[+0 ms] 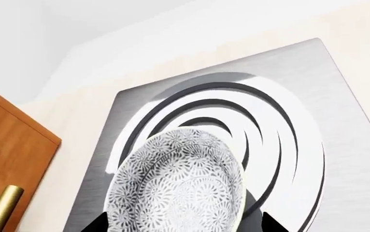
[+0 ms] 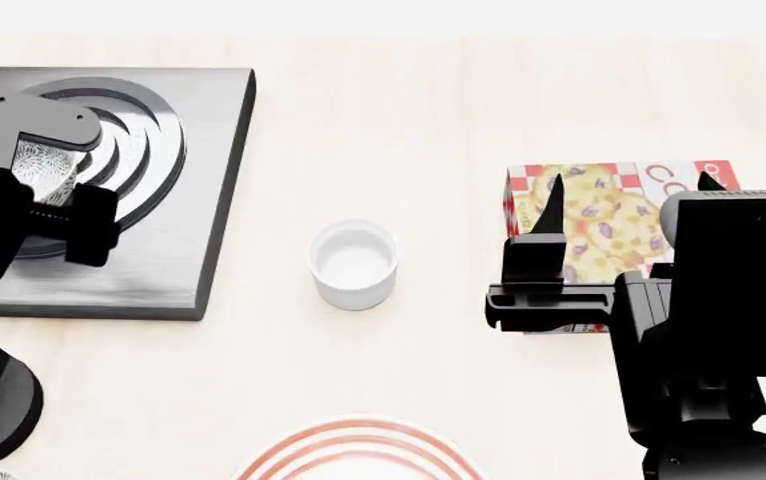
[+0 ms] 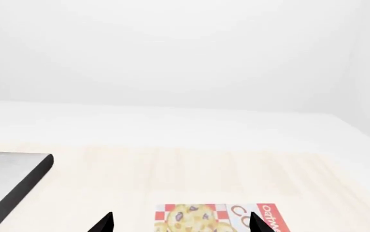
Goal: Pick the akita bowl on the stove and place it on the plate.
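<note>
Two arms are up, and only the left one matters here. The bowl (image 1: 178,181) sits on the stove (image 1: 339,116), over the burner rings (image 1: 281,130). In the left wrist view it fills the space between two dark fingertips (image 1: 270,223) of the left gripper (image 1: 183,226) — the tips flank its sides, but I cannot tell whether they press on it or stand just off. In the head view the left arm covers most of the bowl; only a speckled sliver shows.

The bowl looks like glazed ceramic: stiff, smooth, probably slippery and liable to chip if dropped. With its deep round wall, the surest hold is likely across the rim, one finger inside and one outside, rather than squeezing the curved outside. It appears empty.

The right gripper (image 3: 179,223) hangs over the cookie box (image 2: 603,215), tips spread wide apart, holding nothing.

A plain white cup (image 2: 354,263) stands between stove and box — also empty. The plate (image 2: 356,455) lies at the near table edge, only its red-ringed rim showing, bare where visible, well apart from the stove.
</note>
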